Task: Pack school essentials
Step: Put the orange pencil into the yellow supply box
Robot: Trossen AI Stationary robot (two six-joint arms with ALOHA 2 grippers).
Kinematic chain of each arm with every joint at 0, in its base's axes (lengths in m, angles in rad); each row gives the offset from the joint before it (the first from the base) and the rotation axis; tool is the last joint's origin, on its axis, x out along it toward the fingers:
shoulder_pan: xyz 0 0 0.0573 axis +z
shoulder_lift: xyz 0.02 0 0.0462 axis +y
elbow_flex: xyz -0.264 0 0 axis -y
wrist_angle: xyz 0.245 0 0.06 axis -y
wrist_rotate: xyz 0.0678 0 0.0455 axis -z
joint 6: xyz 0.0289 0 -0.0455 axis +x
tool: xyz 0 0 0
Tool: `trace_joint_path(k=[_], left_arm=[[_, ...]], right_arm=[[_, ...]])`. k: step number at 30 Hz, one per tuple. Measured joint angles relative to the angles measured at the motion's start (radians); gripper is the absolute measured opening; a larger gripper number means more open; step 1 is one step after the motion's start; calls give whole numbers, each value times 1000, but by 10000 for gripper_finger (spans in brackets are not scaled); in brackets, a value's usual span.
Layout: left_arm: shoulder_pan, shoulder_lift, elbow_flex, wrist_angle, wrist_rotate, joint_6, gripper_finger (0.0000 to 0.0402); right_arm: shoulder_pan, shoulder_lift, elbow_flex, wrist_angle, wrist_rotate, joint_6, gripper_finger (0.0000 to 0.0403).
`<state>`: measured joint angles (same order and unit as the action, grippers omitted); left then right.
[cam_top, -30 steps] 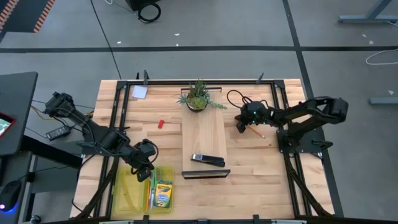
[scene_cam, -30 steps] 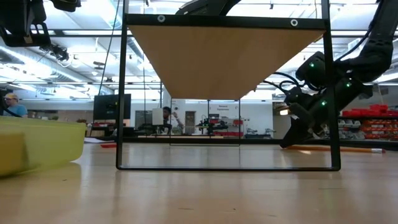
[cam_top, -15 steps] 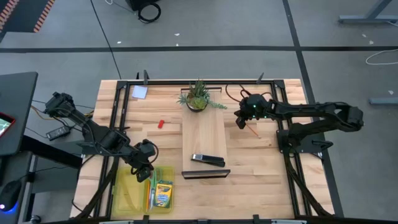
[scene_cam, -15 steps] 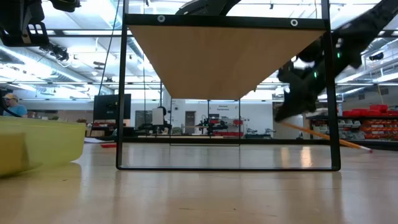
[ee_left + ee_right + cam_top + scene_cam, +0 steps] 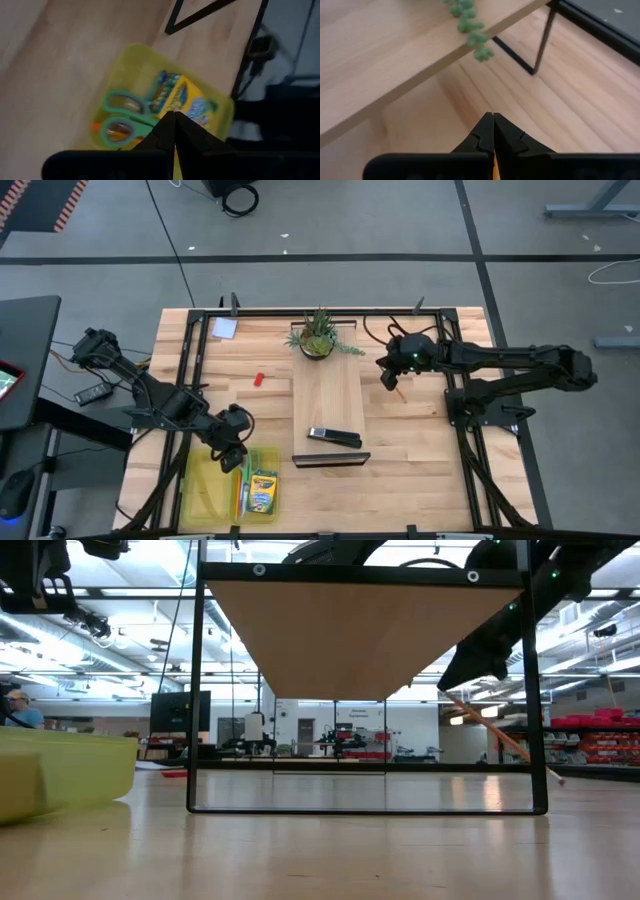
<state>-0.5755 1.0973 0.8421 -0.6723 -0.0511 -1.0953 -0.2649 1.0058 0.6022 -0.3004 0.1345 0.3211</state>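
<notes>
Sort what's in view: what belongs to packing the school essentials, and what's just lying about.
For the job: orange pencil, lifted in the right gripper beside the wooden shelf; red eraser and note pad on the table; scissors and crayon box in the yellow bin, left gripper over it.
Lying about: potted plant, black stapler, the shelf.

1. A small green potted plant (image 5: 318, 336) is seen at the far end of a raised wooden shelf (image 5: 327, 408).
2. A black bar-shaped object (image 5: 334, 437) lies near the shelf's front end.
3. The shelf is carried by a black metal frame (image 5: 198, 690) standing on the wooden surface (image 5: 425, 440).
4. A person (image 5: 17, 707) is seen in the room behind.
</notes>
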Motion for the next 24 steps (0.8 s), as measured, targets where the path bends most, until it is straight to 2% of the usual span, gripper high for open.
trace_joint_path(k=[2, 6, 8, 13, 15, 20, 24], left_arm=[[2, -3, 2, 47, 10, -49, 17], [6, -7, 58, 163, -42, 13, 17], [6, -6, 97, 172, -108, 58, 16], [35, 24, 179, 196, -372, 158, 19], [68, 55, 202, 240, -419, 244, 23], [186, 168, 244, 392, -424, 404, 39], [278, 269, 298, 445, -424, 496, 57]], right_arm=[[19, 0, 12, -10, 0, 17, 9], [60, 0, 33, -18, 38, 31, 9], [77, 0, 44, -24, 50, 41, 9], [113, 0, 75, -38, 67, 70, 9], [131, 0, 91, -48, 96, 71, 9], [152, 0, 102, -64, 113, 72, 9], [170, -1, 103, -66, 116, 88, 9]])
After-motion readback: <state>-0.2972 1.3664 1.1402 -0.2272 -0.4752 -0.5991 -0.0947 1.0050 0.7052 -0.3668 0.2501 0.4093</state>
